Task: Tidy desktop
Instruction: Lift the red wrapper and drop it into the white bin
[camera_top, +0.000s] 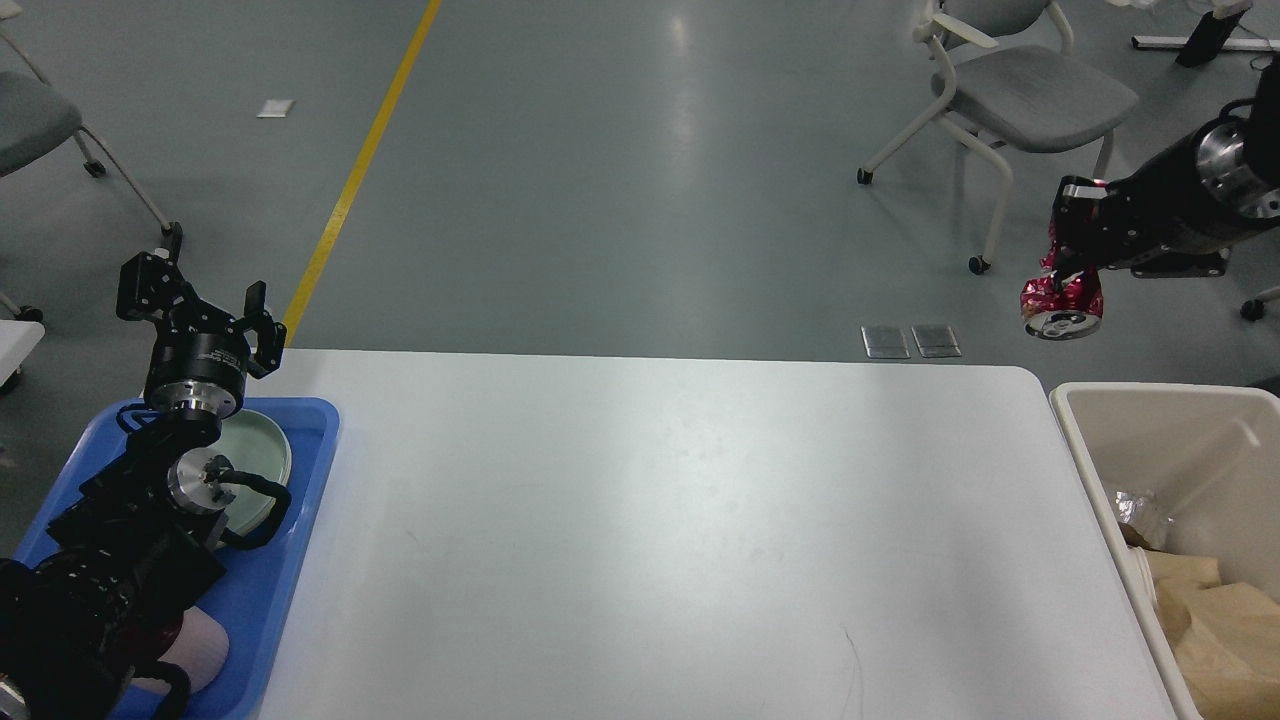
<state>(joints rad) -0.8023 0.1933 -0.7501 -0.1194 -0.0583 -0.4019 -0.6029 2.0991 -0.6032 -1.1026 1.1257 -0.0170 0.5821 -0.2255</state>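
The big white bench (650, 530) fills the lower middle of the frame. Its top is bare and smooth.

The right claw (1068, 268) is in the upper right of the frame, above the gray floor and beyond the far edge of the bench. It is squeezed on a crushed red can (1060, 305). The can hangs under the claw with its round silver end showing. It is up in the air, not touching the bench.

Below the can, at the right edge of the frame, sits a beige bin (1150, 420) just beside the bench. Brown paper (1220, 620) and other scraps lie inside it.

The left claw (195, 300) is in the left part of the frame, pointing up. Its fingers are spread wide and hold nothing. Under this arm a blue tray (300, 500) lies on the left end of the bench. A pale green plate (262, 450) rests in the tray, partly hidden by the arm.

A gray chair (1030, 90) stands on the floor at the upper right.
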